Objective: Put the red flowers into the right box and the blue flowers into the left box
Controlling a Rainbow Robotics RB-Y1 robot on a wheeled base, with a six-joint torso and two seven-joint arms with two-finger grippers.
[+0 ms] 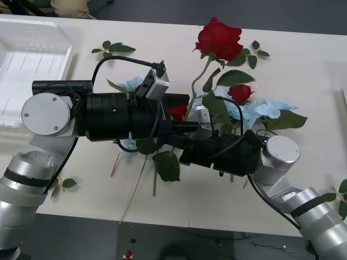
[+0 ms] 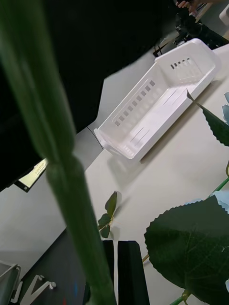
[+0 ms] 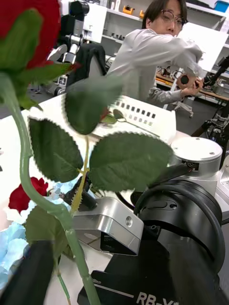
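Observation:
One red flower [image 1: 219, 38] stands raised above the table, its stem [image 3: 28, 186] running down into my right gripper, which is shut on it. A black finger [image 3: 28, 271] sits beside that stem. My right gripper [image 2: 116, 245] is shut on the stem, reaching in under the left one, and the stem [image 2: 57, 143] passes close before its camera. Two more red flowers [image 1: 240, 93] [image 1: 178, 112] lie among the blue flowers [image 1: 265, 111] [image 1: 130, 84] mid-table. The left box [image 1: 32, 59] [image 2: 152, 105] stands at the far left. The right box [image 3: 143, 114] shows behind the leaves.
Loose green leaf sprigs lie on the white table at the back [image 1: 114, 49], at the front left [image 1: 68, 183] and near the right edge [image 1: 339, 195]. Both forearms [image 1: 108, 116] [image 1: 217, 154] cross over the flower pile. The table's front edge runs just below them.

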